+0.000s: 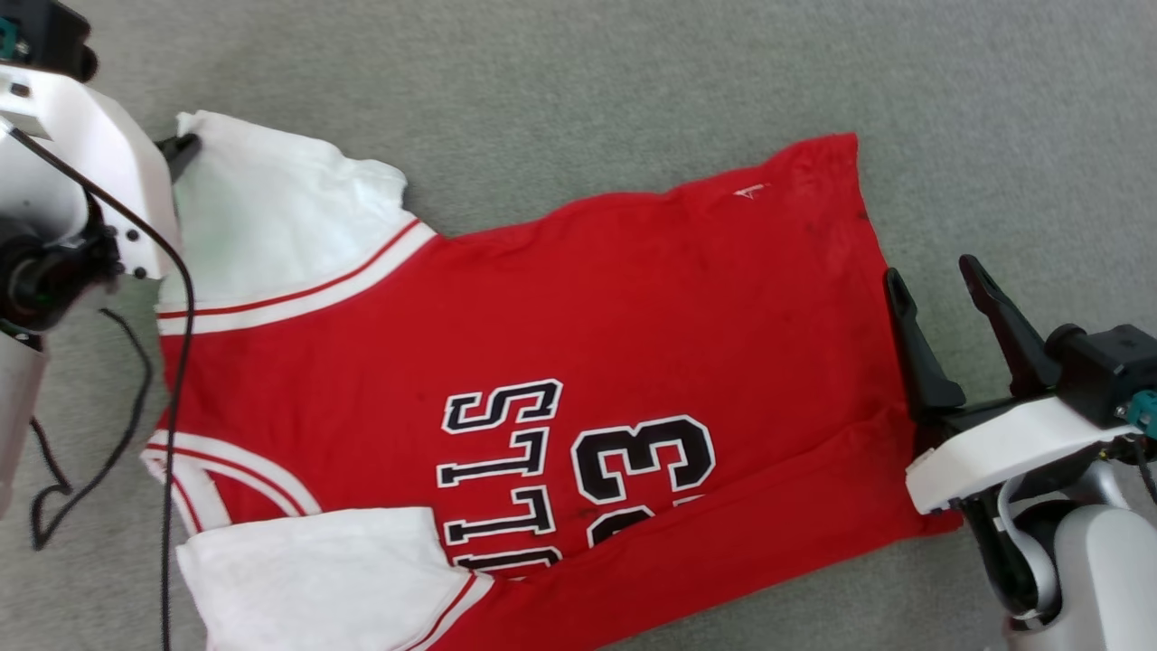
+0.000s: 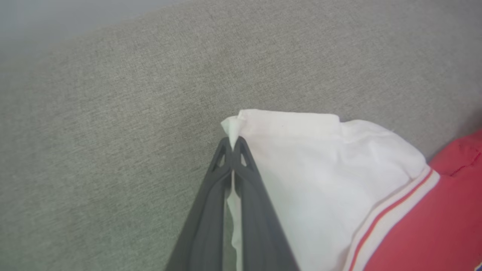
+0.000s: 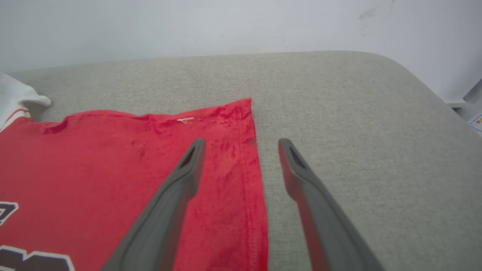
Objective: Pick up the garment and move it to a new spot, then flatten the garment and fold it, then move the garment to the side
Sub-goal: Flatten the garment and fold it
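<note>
The garment lies spread on the grey fabric surface, a red jersey with white sleeves and dark white-edged lettering facing up. Its upper white sleeve reaches toward the left arm. My left gripper is shut on the outer corner of that sleeve, with white cloth pinched between the fingers. In the head view only a dark fingertip of the left gripper shows at the sleeve's edge. My right gripper stands open at the jersey's hem edge, one finger over the red cloth, the other over bare surface.
A black cable hangs from the left arm across the jersey's collar end. The grey padded surface curves down to its edge at the right, with a pale wall behind it. Bare surface lies beyond the jersey's far side.
</note>
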Robot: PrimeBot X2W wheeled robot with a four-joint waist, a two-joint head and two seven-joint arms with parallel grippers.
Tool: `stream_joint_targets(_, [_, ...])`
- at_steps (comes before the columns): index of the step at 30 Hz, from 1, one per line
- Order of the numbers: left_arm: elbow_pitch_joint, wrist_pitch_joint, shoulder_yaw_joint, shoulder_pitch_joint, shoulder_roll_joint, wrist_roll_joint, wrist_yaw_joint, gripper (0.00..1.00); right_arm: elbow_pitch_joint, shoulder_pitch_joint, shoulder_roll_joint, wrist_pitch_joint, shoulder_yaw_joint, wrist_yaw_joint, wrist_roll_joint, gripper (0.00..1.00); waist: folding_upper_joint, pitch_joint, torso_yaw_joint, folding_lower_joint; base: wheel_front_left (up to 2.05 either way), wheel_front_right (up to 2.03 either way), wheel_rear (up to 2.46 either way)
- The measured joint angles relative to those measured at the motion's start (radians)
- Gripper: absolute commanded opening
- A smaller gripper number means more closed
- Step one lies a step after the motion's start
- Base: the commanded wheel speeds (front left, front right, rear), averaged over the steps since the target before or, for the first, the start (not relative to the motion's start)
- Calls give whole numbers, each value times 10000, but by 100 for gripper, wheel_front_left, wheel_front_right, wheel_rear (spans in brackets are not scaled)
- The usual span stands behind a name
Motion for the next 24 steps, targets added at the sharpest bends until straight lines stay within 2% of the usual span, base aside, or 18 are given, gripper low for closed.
stream_joint_targets(8, [-938,-861,-159,575,-290,-291,0,0,-479,-72,-1394,1990,174,0,215,100,0,-700,809,0,0,0,0])
stream_joint_targets(14, [-2290,-1225,-385,1129,-276,-337,0,0,-616,-515,-2468,4510,130,0,1114,100,0,-1008,1557,-1,0,0,0])
stream_joint_targets(17, [-3009,-1321,-443,1405,-286,-334,36,0,-566,-863,-3321,5609,54,2,1216,100,1,-1047,1933,-1,0,0,0])
stream_joint_targets(24, [-4757,-1252,-619,1885,-38,-159,249,0,-8,-2148,-4339,7609,284,0,1749,100,0,-731,2612,0,0,0,0])
